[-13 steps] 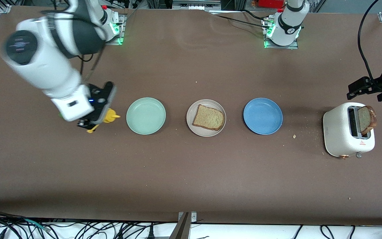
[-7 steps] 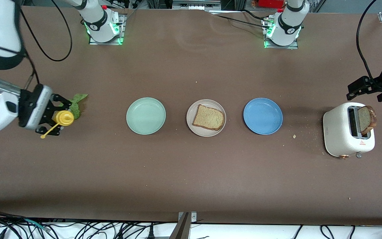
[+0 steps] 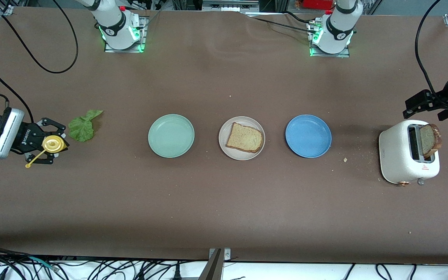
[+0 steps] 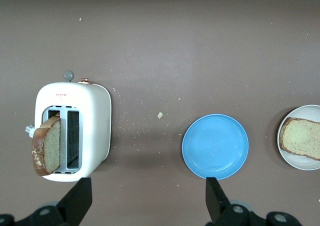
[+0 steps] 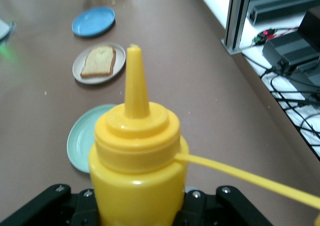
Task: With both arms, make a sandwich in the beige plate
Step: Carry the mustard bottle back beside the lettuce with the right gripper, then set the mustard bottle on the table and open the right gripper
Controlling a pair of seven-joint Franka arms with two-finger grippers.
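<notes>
One toasted bread slice (image 3: 245, 137) lies in the beige plate (image 3: 243, 155), also seen in the left wrist view as the beige plate (image 4: 302, 163) and in the right wrist view as the beige plate (image 5: 100, 80). A second bread slice (image 3: 429, 139) stands in the white toaster (image 3: 403, 159). The green lettuce leaf (image 3: 81, 126) lies flat at the right arm's end. My right gripper (image 3: 49, 145) hangs beside the leaf, shut on a yellow squeeze bottle (image 5: 137, 176). Above the table by the toaster, my left gripper (image 3: 411, 109) is open with nothing between its fingers (image 4: 216, 198).
The mint-green plate (image 3: 171, 135) and the blue plate (image 3: 308, 135) flank the beige one in a row. Crumbs (image 3: 345, 159) lie between the blue plate and the toaster. Both arm bases stand along the table's edge farthest from the front camera.
My right arm swung the yellow bottle away from the mint-green plate toward its own end of the table, uncovering the lettuce leaf. The left arm barely moved.
</notes>
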